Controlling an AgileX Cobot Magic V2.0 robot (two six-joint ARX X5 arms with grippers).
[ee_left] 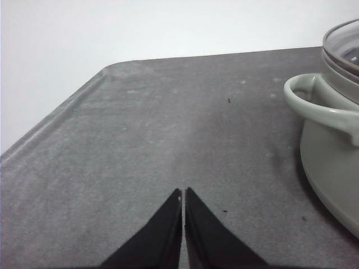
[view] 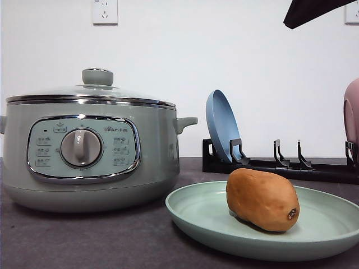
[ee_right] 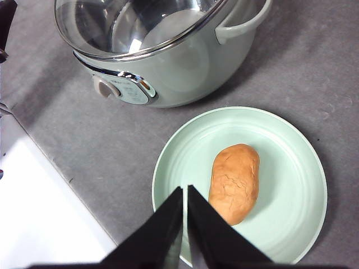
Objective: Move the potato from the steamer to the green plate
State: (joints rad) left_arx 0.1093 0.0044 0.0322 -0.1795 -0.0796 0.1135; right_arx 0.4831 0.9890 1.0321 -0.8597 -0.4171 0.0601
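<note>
Resting place: the potato [view: 262, 199] lies on its side in the green plate [view: 193, 210], a little off centre, free of any grip.
Progress: judged from this, the transfer looks done; nothing seems left but pulling the arms clear.
Steamer: the steamer [view: 90, 148] stands just beside the plate, glass lid on.
Right gripper: the right gripper [ee_right: 184, 193] hangs above the plate's near rim, fingers together, holding nothing.
Left gripper: the left gripper [ee_left: 183, 196] is pressed together over bare table [ee_left: 168, 123], beside a steamer handle.
Surroundings: a blue plate [view: 222, 126] leans in a black rack [view: 280, 165] behind; a pink plate [view: 351, 115] sits at the rack's far end.
Obstacles: none apparent.
</note>
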